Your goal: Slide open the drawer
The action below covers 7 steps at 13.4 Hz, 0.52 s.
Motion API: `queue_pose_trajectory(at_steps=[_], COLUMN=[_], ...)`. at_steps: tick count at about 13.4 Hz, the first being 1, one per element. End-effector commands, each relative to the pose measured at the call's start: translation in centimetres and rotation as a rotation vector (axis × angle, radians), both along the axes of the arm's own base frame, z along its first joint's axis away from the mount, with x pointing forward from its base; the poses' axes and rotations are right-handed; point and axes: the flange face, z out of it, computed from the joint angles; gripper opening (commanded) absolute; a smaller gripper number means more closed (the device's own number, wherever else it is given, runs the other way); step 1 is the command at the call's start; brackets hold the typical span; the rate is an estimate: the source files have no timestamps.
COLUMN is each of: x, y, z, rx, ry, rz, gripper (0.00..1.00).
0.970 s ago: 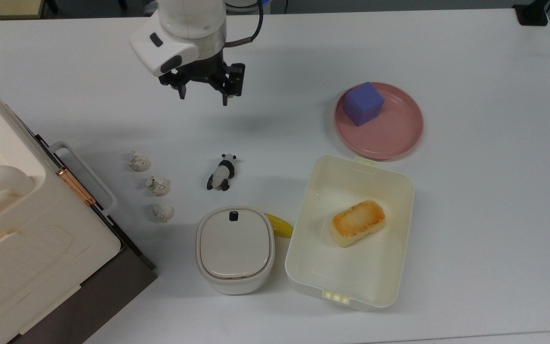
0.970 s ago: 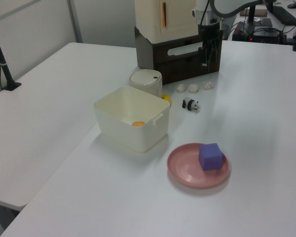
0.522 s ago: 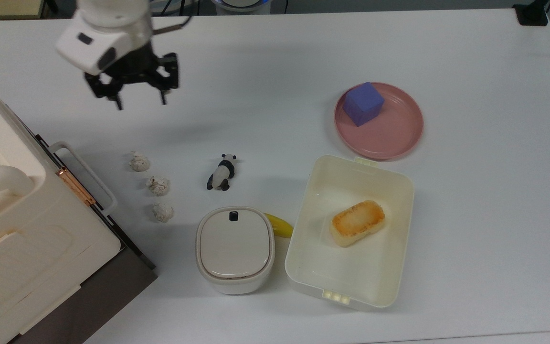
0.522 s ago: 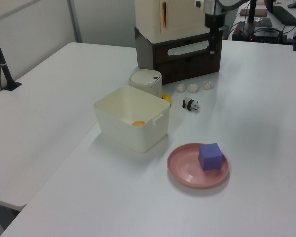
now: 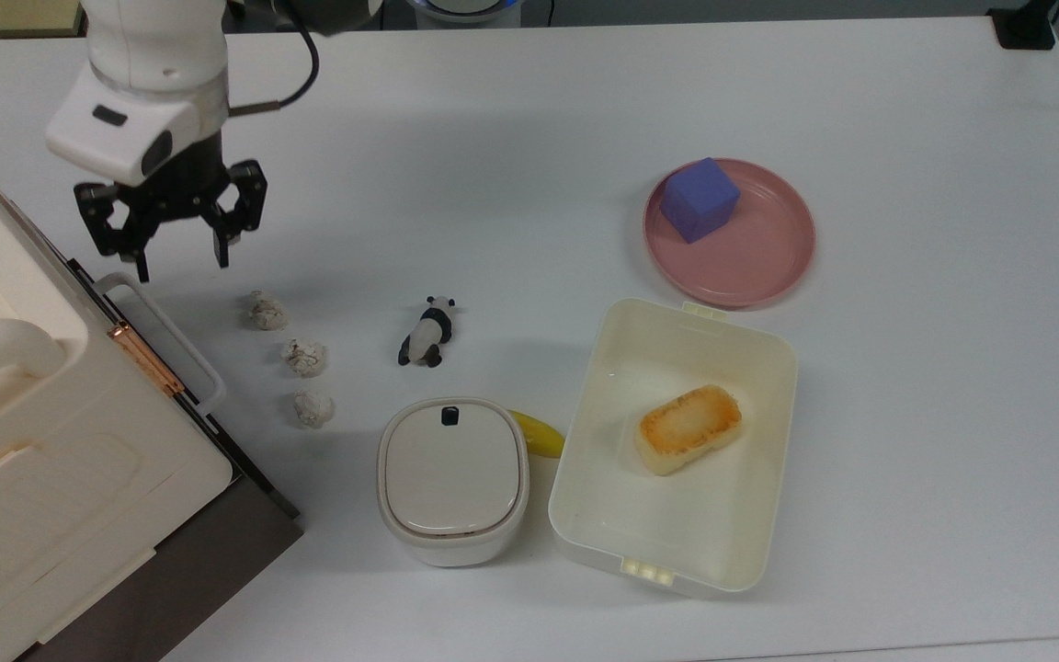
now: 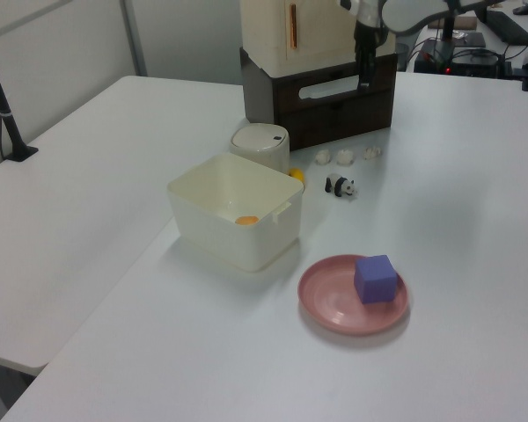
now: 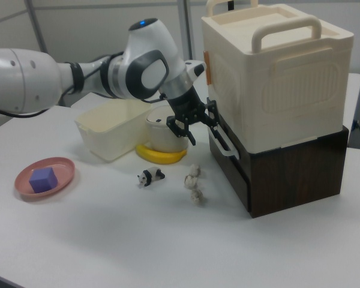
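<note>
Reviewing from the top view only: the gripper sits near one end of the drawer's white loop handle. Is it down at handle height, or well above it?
Observer: In the right view the gripper is higher than the handle, beside its end on the right view's left. The fingers are open and not around it.
Operator: Is the drawer out at all?
Observer: The right view shows the drawer front about flush with the dark wood base, so it looks shut.
Operator: What is the yellow thing by the lidded pot?
Observer: The right view shows a whole banana lying curved against the base of the pot.
</note>
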Motion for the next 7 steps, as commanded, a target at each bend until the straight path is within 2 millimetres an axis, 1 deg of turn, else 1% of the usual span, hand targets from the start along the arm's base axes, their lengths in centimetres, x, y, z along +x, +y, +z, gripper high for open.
queue_pose_trajectory(at_steps=[1,2,3,6,7], x=[1.9,2.1,2.3,2.5,2.5], y=[-0.1,-0.3,-0.3,-0.3,-0.3], z=[-1.9,-2.4,-2.5,-2.9,-3.0], rx=[-0.049,-0.056,-0.06,-0.081,-0.087], ry=[-0.015,-0.022,-0.036,-0.037,-0.033], rz=[0.015,0.018,0.022,0.034,0.037], gripper=[0.6,0.59,0.57,0.46,0.45])
